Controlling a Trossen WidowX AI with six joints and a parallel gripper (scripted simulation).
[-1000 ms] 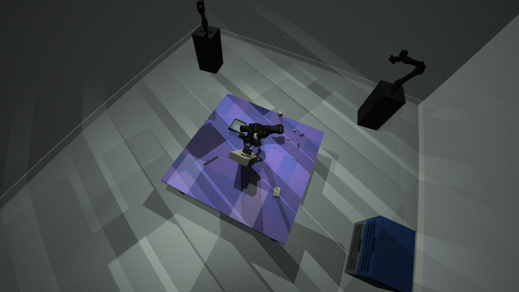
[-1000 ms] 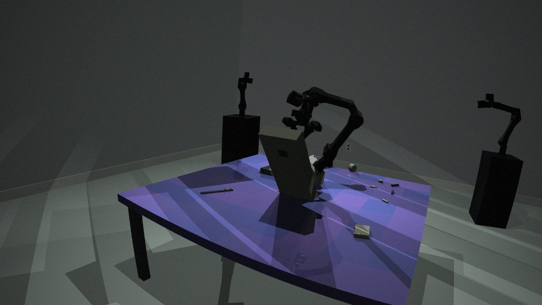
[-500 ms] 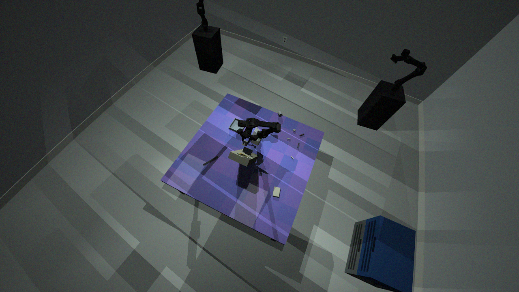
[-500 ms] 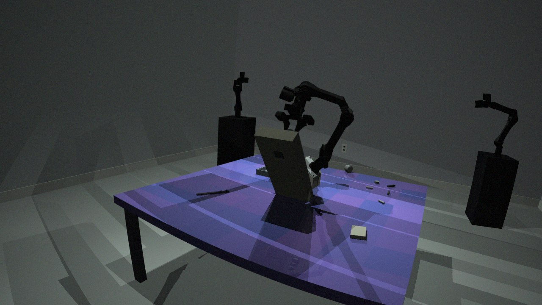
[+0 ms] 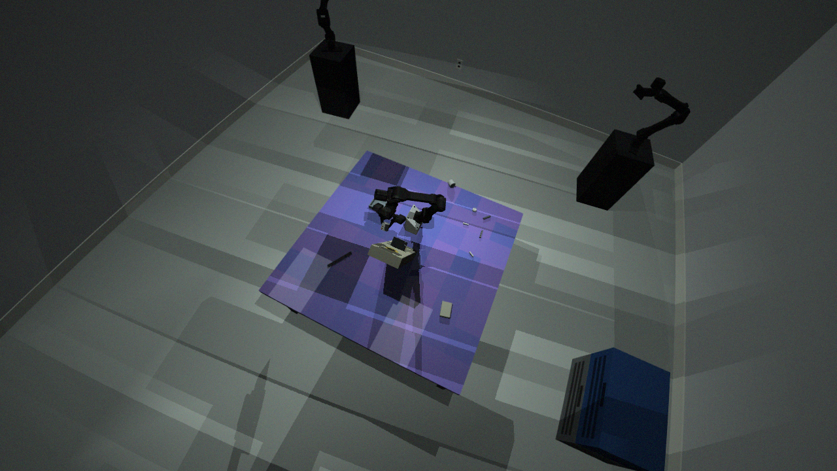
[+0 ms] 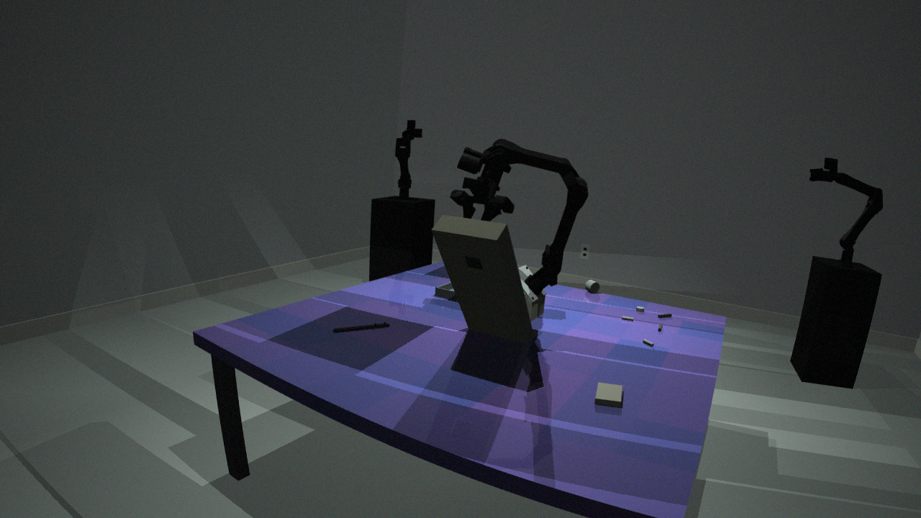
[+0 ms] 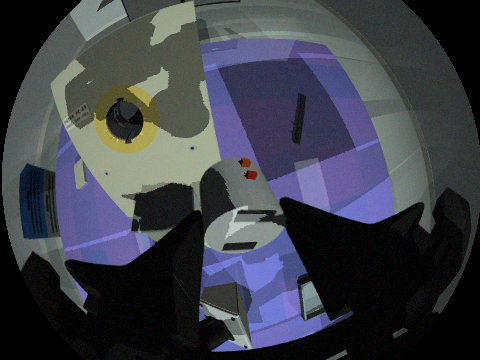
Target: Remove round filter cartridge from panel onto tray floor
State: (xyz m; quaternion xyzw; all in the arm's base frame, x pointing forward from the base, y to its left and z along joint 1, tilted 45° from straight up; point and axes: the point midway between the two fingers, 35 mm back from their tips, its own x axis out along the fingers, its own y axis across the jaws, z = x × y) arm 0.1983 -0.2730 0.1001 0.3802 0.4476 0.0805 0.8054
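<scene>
My gripper is shut on the round grey filter cartridge, one finger on each side. The cartridge's two dark slots face the wrist camera, and red and orange tabs show on its side. It is out of the cream service panel, held in the air above the table. The panel's yellow-ringed round opening is dark and holds no cartridge. The shallow tray lies on the table, partly hidden by the arm, panel or finger, depending on the view.
A black bar and a cream block lie on the purple table. A pale boxy object stands by the arm's base. A white cylinder and several small pieces lie farther off.
</scene>
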